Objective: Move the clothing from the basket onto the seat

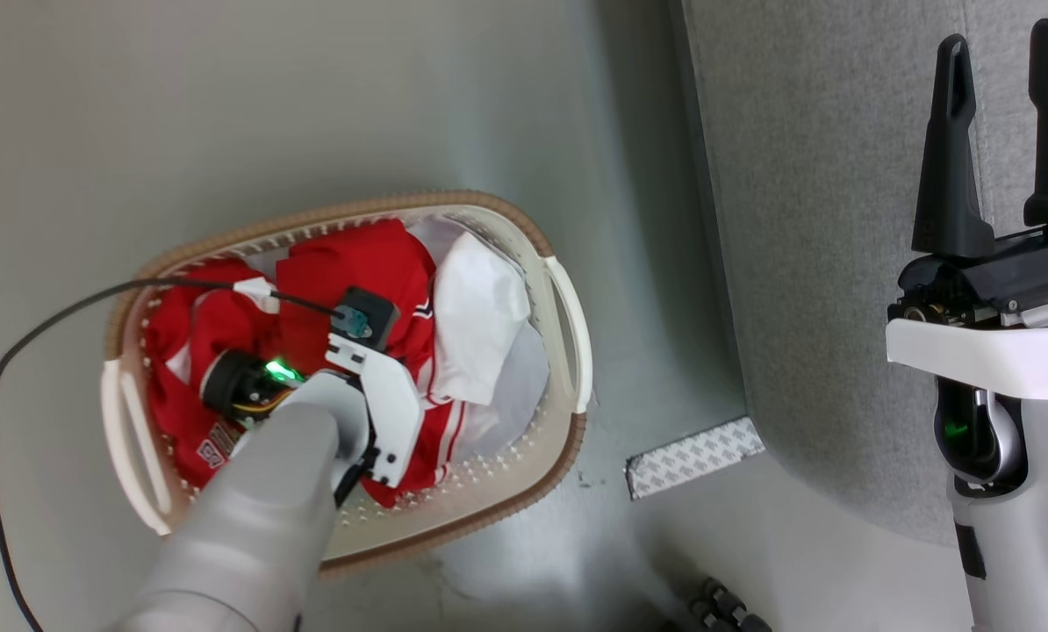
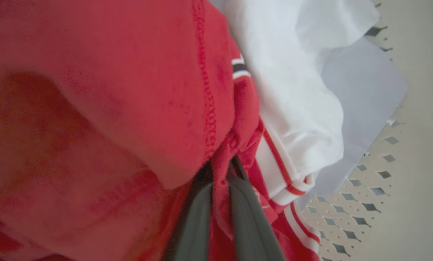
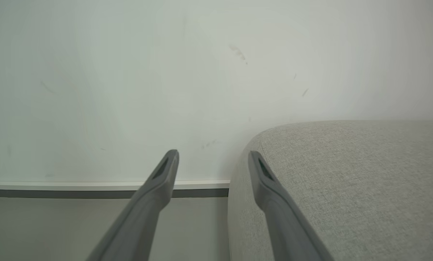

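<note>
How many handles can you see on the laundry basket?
2. The left handle is on the basket's end away from the sofa; the right handle is on the end nearest it. None seems hidden.

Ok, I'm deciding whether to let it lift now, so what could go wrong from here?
The left gripper has its jaws shut on just a thin fold of the red clothing; it might slip out in the lift.
The white garment lies against that red one in the basket and could be dragged along.
The black cable crosses the basket rim and could snag.
</note>
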You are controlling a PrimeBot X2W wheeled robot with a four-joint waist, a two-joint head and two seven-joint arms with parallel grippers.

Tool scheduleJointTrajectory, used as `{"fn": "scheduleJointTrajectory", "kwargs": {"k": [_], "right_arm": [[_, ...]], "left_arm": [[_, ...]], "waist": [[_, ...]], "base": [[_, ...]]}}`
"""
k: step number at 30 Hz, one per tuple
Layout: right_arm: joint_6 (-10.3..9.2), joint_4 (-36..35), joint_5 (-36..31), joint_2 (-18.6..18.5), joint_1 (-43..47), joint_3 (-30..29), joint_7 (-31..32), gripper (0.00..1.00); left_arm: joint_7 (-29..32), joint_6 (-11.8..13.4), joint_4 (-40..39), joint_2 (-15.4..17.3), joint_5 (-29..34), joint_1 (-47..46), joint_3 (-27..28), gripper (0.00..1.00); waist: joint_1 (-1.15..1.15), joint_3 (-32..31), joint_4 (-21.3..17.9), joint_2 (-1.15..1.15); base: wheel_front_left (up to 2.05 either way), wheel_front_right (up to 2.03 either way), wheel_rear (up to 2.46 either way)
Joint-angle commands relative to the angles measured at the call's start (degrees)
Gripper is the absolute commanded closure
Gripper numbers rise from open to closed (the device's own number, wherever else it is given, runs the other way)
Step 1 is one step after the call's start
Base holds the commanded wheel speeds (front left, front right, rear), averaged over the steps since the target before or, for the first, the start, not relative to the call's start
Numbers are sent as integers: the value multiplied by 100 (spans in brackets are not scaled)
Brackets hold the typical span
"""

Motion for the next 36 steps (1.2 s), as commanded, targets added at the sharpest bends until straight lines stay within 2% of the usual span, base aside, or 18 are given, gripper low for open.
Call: {"fn": "scheduleJointTrajectory", "kwargs": {"k": [1, 8, 16, 23, 28, 36], "right_arm": [[-14, 39, -20, 13, -89, -27, 3, 0], [-14, 154, -195, -46, 80, -84, 3, 0], [-14, 359, -235, -305, 390, -41, 4, 0], [-14, 591, -165, -465, 849, 14, 4, 0], [-14, 716, -105, -524, 1203, 30, 4, 0], [-14, 830, 7, -489, 1691, 93, 4, 0]], "left_arm": [[-130, -23, -18, -32, -87, 44, -45, 100], [-547, -23, -431, -152, -683, 506, -421, 100], [-1002, -23, -1454, -157, -1694, 1075, -1284, 100], [-1459, -24, -1989, -162, -2400, 1408, -1769, 100], [-1645, -24, -2328, -160, -2606, 1531, -1839, 100], [-1714, -6, -3085, 79, -2696, 1468, -1509, 100]], "waist": [[-1, -149, 80, 0], [-1, -983, 385, 0], [-1, -2203, 840, 0], [-1, -3284, 1220, 0], [-1, -3953, 1426, 0], [-1, -4720, 1665, 0]], "base": [[0, 0, 0], [0, 0, 0], [0, 0, 0], [0, 0, 0], [0, 0, 0], [0, 0, 0]]}}
